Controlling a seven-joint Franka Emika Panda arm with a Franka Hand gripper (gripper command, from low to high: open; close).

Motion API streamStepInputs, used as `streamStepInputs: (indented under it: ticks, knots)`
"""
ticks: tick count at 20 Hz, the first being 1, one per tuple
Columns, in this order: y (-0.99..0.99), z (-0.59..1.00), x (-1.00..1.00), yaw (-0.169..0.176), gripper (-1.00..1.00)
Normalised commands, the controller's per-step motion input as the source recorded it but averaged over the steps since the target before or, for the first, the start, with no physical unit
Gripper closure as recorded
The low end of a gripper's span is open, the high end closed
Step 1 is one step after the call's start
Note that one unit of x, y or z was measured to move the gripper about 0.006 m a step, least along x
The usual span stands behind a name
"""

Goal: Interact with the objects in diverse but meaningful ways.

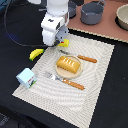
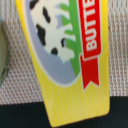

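While my white arm hung low over the far corner of the striped cream placemat (image 1: 92, 75), my gripper (image 1: 62, 44) sat right over the flat yellow rectangular butter box (image 2: 67, 60) with its red label and cow picture; the box filled my wrist view, lying on the ribbed mat, and in the exterior view only a yellow edge of it (image 1: 64, 45) showed beneath my wrist; my fingers were spread, but I could not tell whether they touched the box, since neither view showed them. Just beside the box, toward the exterior view's left, the small yellow banana (image 1: 35, 53) lay on the dark tabletop (image 1: 15, 95) at the mat's edge; near the mat's middle the golden-brown scored bread loaf (image 1: 68, 64) rested on a pale round plate (image 1: 62, 74); a wooden-handled knife (image 1: 86, 59) lay just beyond the loaf and a wooden-handled fork (image 1: 65, 80) lay on the near side of the plate; a small pale blue and white carton (image 1: 25, 77) stood at the mat's corner on the exterior view's left; two grey pots (image 1: 92, 13) stood close together on the brown surface behind.
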Motion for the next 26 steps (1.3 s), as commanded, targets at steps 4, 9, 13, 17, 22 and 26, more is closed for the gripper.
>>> streamStepInputs:
  ticks: [4,9,13,17,22,26]
  knots:
    - [0.0,-0.02,0.2,0.022,1.0]
    - [0.0,-0.01,0.19,0.019,1.0]
    - [0.0,-0.04,0.18,0.019,1.0]
    - [0.01,-0.03,0.2,0.017,1.0]
    - [0.14,0.56,0.05,0.003,1.0]
    - [0.29,1.0,-0.01,0.0,1.0]
